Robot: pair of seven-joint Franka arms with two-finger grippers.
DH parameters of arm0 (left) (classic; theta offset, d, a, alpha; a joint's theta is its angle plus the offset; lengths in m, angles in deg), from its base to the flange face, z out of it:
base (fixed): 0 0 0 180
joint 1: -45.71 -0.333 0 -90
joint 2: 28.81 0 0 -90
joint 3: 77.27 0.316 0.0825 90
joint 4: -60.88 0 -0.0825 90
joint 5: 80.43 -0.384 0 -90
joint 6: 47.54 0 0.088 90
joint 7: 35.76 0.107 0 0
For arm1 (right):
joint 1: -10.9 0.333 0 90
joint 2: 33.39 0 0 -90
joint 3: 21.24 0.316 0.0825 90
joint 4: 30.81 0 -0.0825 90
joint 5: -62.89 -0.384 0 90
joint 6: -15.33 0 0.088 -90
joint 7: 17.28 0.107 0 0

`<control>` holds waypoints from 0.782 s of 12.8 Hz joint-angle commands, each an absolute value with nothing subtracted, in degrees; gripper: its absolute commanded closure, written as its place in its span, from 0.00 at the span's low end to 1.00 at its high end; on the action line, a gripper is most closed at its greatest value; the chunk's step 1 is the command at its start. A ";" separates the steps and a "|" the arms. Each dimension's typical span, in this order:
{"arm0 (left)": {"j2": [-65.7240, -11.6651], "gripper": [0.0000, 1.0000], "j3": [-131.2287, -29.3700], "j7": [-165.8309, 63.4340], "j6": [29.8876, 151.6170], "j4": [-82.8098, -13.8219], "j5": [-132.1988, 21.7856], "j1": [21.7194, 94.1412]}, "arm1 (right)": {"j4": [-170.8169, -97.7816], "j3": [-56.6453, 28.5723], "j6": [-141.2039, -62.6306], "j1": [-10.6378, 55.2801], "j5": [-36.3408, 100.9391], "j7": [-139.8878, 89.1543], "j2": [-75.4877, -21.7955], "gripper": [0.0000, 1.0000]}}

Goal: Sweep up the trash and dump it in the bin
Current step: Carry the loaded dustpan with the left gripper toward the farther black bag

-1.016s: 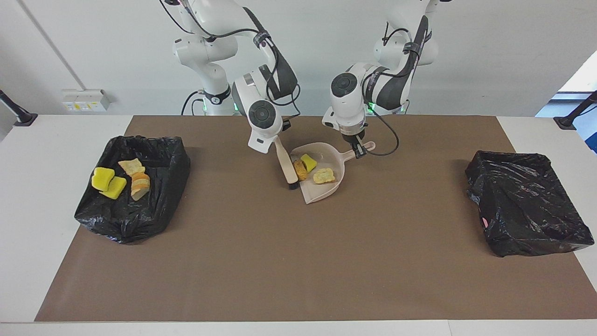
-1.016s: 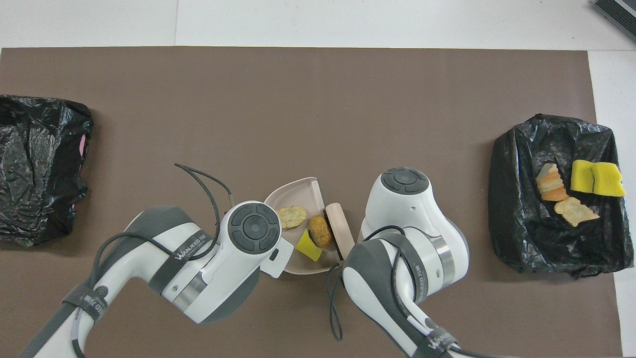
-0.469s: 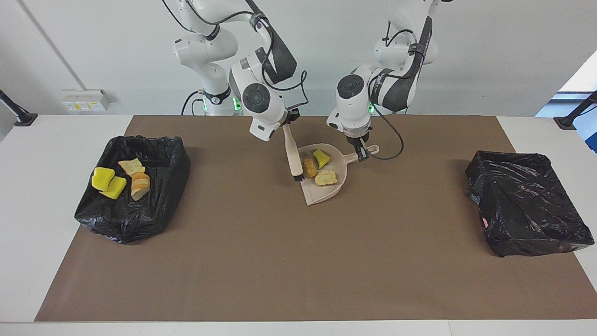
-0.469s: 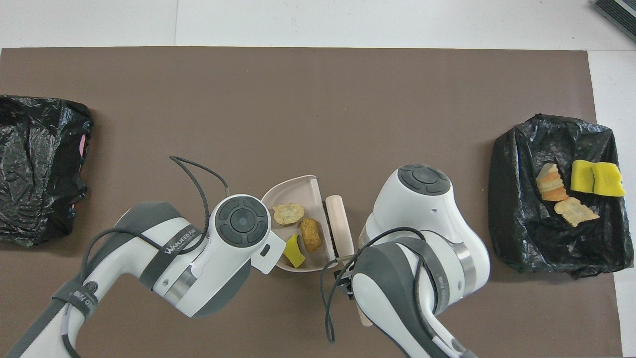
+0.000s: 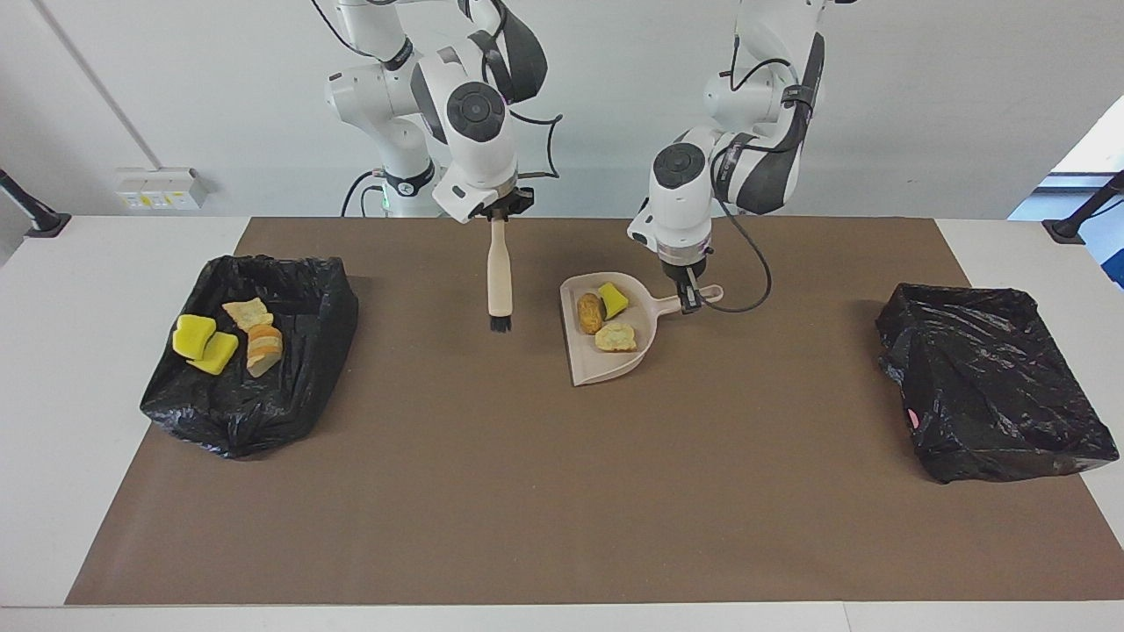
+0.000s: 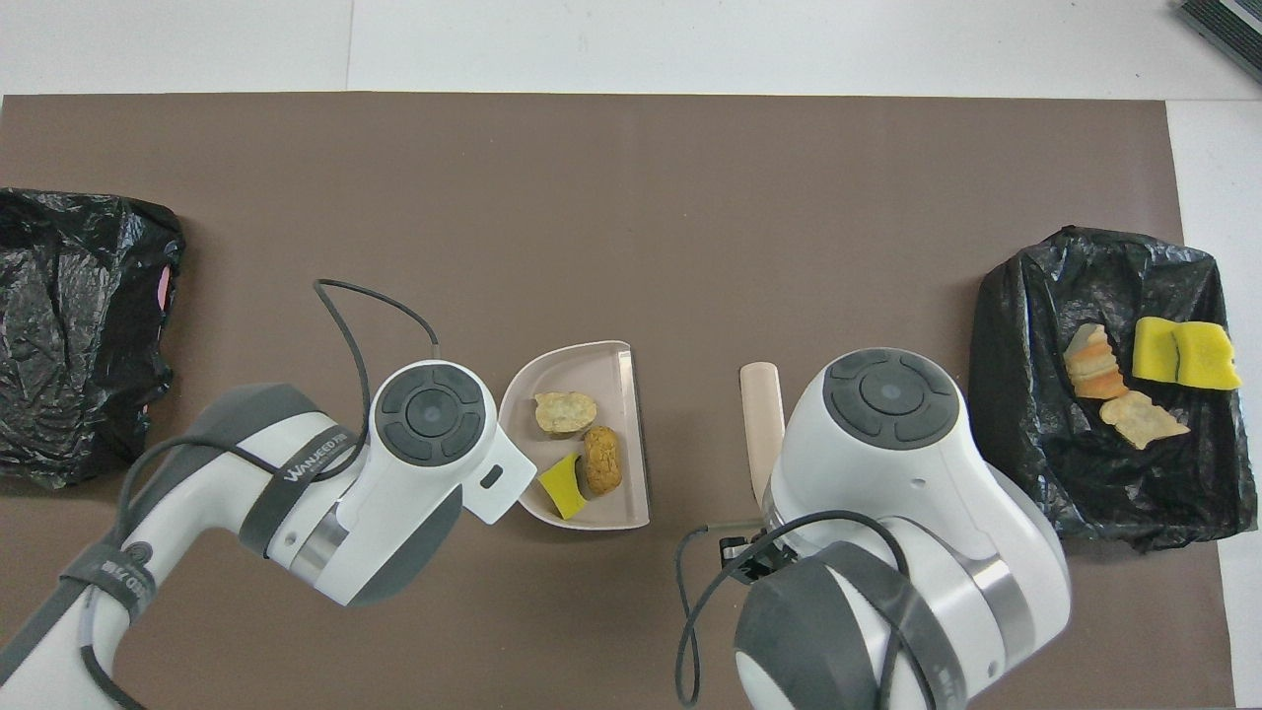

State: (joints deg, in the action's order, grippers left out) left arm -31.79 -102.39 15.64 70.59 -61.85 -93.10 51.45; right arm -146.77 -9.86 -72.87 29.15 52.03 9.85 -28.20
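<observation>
1. Left gripper (image 5: 692, 294) clamped on dustpan (image 5: 584, 360) handle; three trash scraps (image 5: 602, 320) inside
2. Right gripper (image 5: 498, 213) clenched on hand brush (image 5: 499, 281), raised over mat
3. Four scraps (image 5: 230, 341) in bin (image 5: 263, 404) at right arm's end

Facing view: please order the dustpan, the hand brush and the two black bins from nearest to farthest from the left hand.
From the left hand:
1. Dustpan, held by its handle.
2. Hand brush, hanging from the right hand.
3. Empty bin, at the left arm's end.
4. Bin with trash, at the right arm's end.
</observation>
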 commanded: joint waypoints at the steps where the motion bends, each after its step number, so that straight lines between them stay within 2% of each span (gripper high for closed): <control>1: -27.86 1.00 -96.71 23.36 71.55 -61.81 -92.65 52.04 | -152.17 -9.28 -75.97 33.55 52.08 15.57 -23.12 1.00; 4: -23.81 1.00 -89.51 31.45 70.94 -61.29 -92.03 51.95 | -161.13 -9.20 -85.36 35.85 44.89 15.95 -18.37 1.00; 7: -23.54 1.00 -81.96 36.22 67.87 -56.65 -91.15 52.04 | -164.92 -9.20 -91.09 41.12 44.78 17.78 -19.59 1.00; 10: -24.15 1.00 -74.31 42.35 66.89 -52.68 -91.15 51.95 | -167.91 -9.20 -93.21 41.57 43.29 17.96 -20.46 1.00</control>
State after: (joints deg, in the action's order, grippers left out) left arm -23.85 -78.21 37.99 68.50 -55.48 -92.42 51.39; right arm -165.71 -9.01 -91.13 41.45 44.95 17.23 -20.92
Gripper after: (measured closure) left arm 0.670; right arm 0.740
